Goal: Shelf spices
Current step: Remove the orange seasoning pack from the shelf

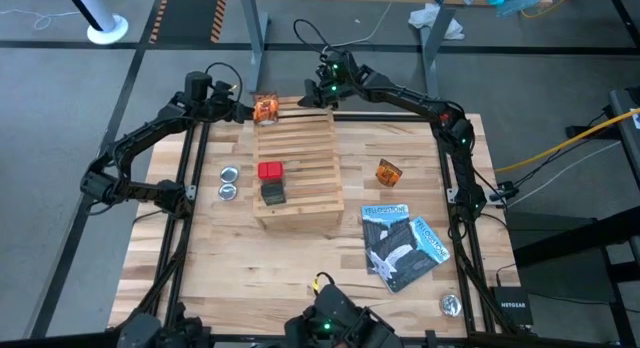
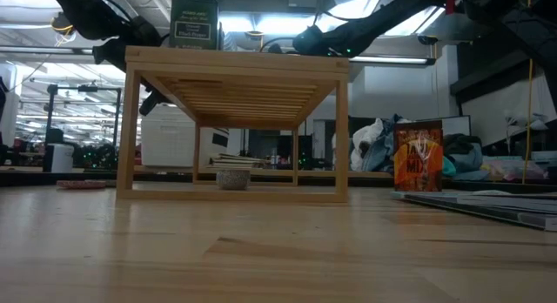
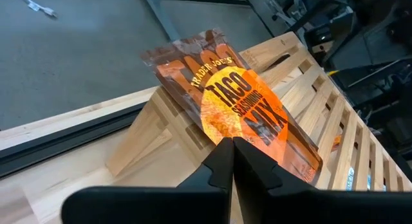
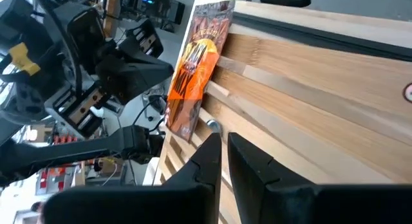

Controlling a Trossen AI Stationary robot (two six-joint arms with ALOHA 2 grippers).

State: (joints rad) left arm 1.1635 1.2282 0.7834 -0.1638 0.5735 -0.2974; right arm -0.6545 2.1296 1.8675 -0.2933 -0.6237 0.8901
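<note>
The wooden slatted shelf [image 1: 297, 168] stands mid-table, also seen in the low view [image 2: 233, 85]. A red box [image 1: 270, 170] and a dark grey box [image 1: 273, 194] [image 2: 193, 23] lie on its slats. My left gripper [image 1: 243, 110] [image 3: 228, 150] is at the shelf's far-left corner, shut on an orange-brown packet [image 1: 265, 109] [image 3: 238, 102] [image 4: 196, 69]. My right gripper [image 1: 325, 91] [image 4: 224, 153] hovers nearly shut at the shelf's far edge, just right of that packet. A second orange packet [image 1: 388, 172] [image 2: 419, 155] stands upright on the table right of the shelf. My left gripper pinches the packet between its two fingers at the middle of one long edge [image 3: 226, 132]. It comes roughly level from the table's left. The packet lies face up over the shelf's far-left corner [image 4: 183, 130]; whether it rests on the bars I cannot tell.
Two round silver tins [image 1: 229, 174] [image 1: 227, 192] lie on the table left of the shelf, and a third [image 1: 450, 304] sits near the right near corner. Blue-and-black booklets [image 1: 402, 244] lie right of the shelf's near end. Bare tabletop lies near the near edge.
</note>
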